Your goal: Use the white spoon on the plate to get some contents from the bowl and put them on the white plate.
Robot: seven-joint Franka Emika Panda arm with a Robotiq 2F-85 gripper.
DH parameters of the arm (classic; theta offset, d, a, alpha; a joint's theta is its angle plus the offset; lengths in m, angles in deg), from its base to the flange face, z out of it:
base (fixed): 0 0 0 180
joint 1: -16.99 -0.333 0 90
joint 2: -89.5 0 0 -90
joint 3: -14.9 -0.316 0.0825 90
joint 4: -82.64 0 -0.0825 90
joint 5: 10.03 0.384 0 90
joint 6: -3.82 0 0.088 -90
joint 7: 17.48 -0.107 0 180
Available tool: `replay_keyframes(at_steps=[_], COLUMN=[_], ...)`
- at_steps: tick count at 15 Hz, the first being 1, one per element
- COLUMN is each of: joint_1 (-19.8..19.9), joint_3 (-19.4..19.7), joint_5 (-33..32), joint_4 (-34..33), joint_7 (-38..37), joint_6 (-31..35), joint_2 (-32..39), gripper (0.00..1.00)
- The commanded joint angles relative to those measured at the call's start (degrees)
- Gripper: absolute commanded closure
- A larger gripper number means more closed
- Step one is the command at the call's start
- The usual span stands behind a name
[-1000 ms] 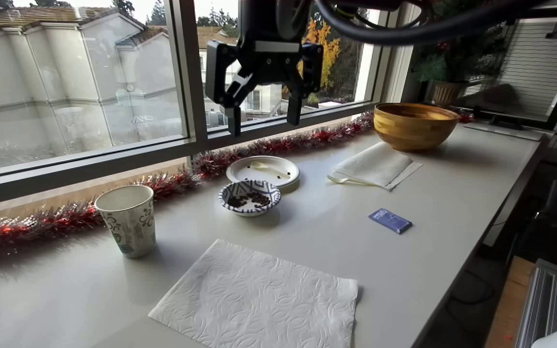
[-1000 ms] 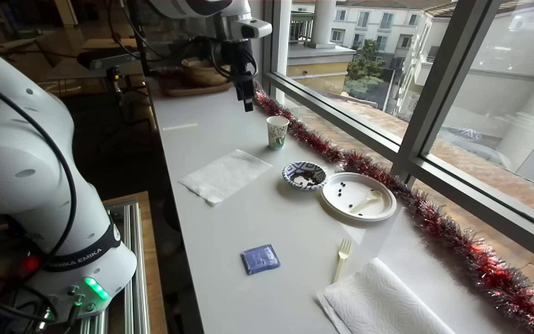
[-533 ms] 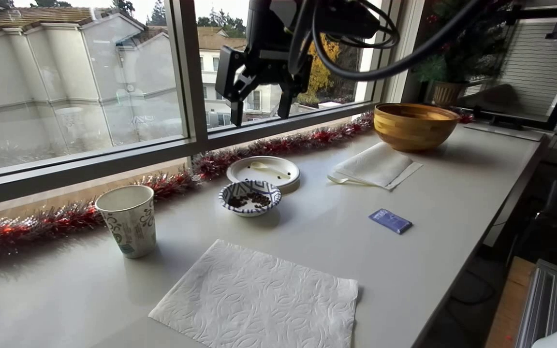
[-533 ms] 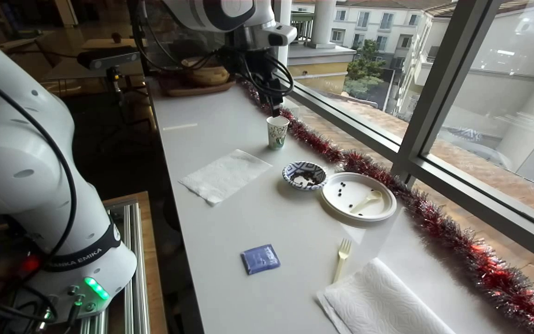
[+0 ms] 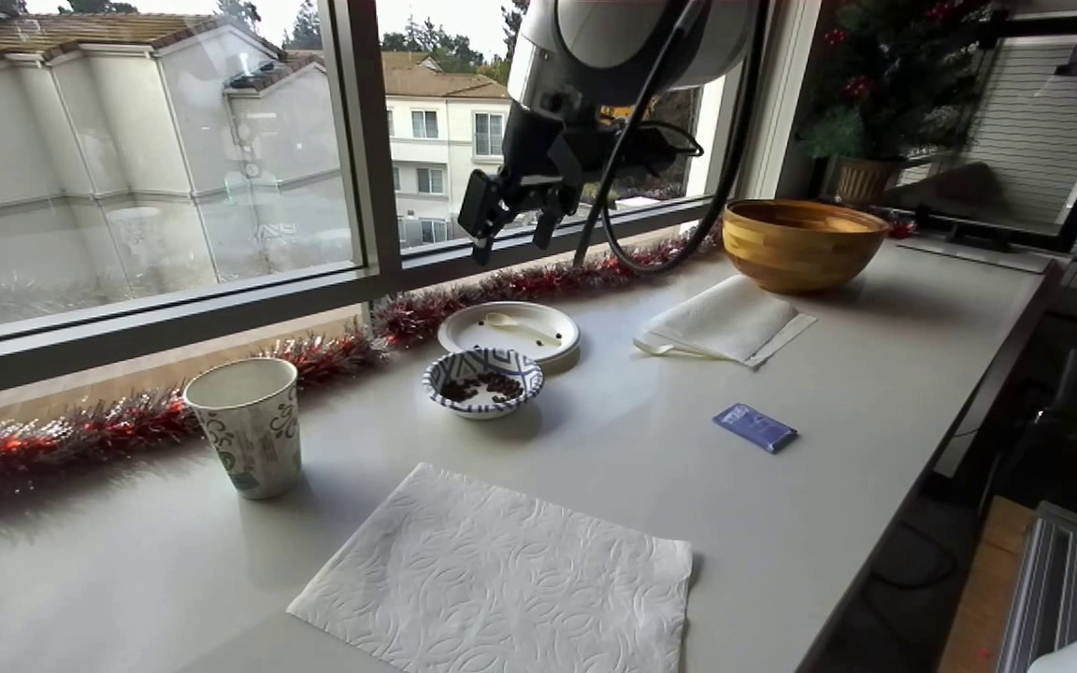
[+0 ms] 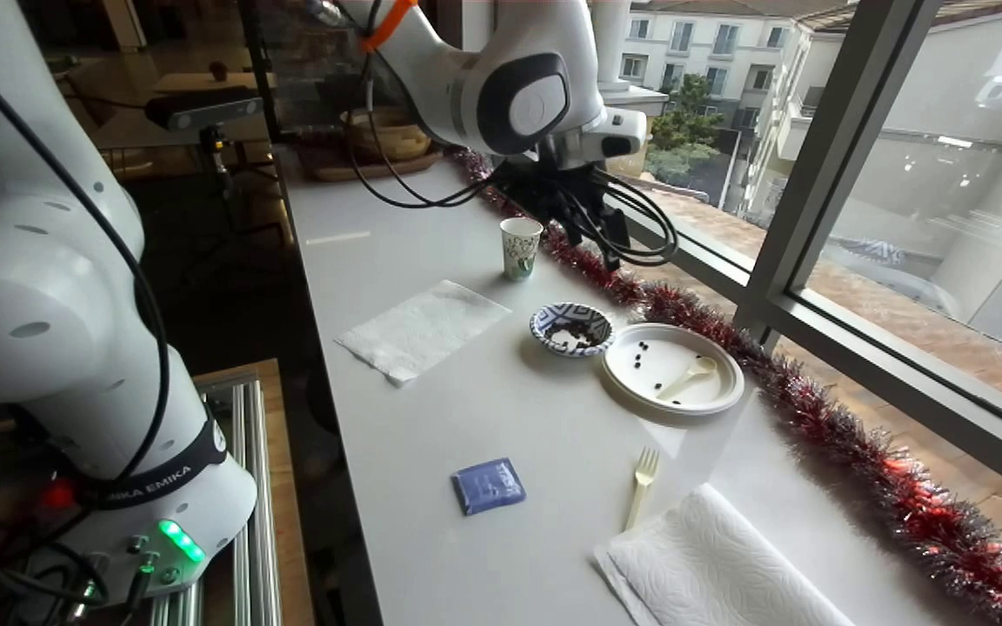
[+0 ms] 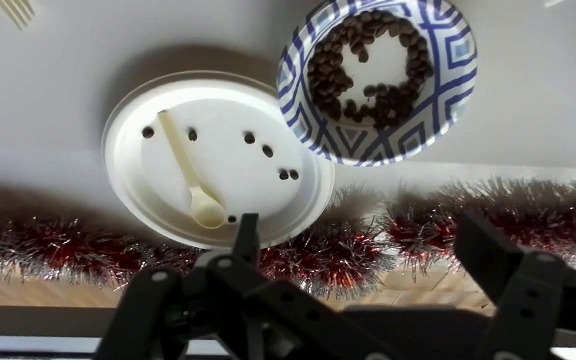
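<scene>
Presently, the Robotiq gripper is held raised near the window frame, its jaws spread wide. The cream spoon is laid on the white paper plate, scoop end toward the tinsel garland. Coffee beans are contained in the blue-patterned paper bowl just beside the plate; whether the two rims touch cannot be made out.

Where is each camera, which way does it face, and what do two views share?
Exterior view: raised, nearer the cup, looking along the table toward a wooden bowl; arm and gripper at top.
Exterior view: raised, nearer the folded napkin, looking along the table toward the cup; base, arm and gripper show.
Wrist view: on the wrist, looking down at plate, spoon and patterned bowl; fingers at bottom.
Both exterior views share the cup and folded napkin.
</scene>
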State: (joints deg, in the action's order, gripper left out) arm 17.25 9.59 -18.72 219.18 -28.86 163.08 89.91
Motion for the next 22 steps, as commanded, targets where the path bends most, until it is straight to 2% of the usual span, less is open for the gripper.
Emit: replay_keyframes(at_steps=[1, 4, 6, 12, 14, 15, 16, 22], joint_1=[0.4, 0.8, 2.0, 5.7, 7.7, 7.5, 5.7, 6.5], joint_3=[3.3, 4.8, 4.0, 3.4, 2.7, 3.5, 4.6, 4.5], joint_5=[-0.9, 1.6, 3.8, 4.6, 4.8, 5.1, 4.5, 4.7], joint_4=[-5.0, -7.6, -9.0, -12.9, -13.7, -14.1, -12.2, -13.2], joint_7=[3.8, 7.7, 10.3, 14.2, 14.5, 13.6, 13.2, 13.2], joint_6=[7.5, 12.4, 15.1, 22.2, 22.6, 22.4, 21.1, 21.2], joint_2=[9.0, 14.3, 17.6, 25.3, 26.9, 27.7, 25.2, 26.8], gripper=[0.00, 0.00, 0.00, 0.00, 0.00, 0.00, 0.00, 0.00])
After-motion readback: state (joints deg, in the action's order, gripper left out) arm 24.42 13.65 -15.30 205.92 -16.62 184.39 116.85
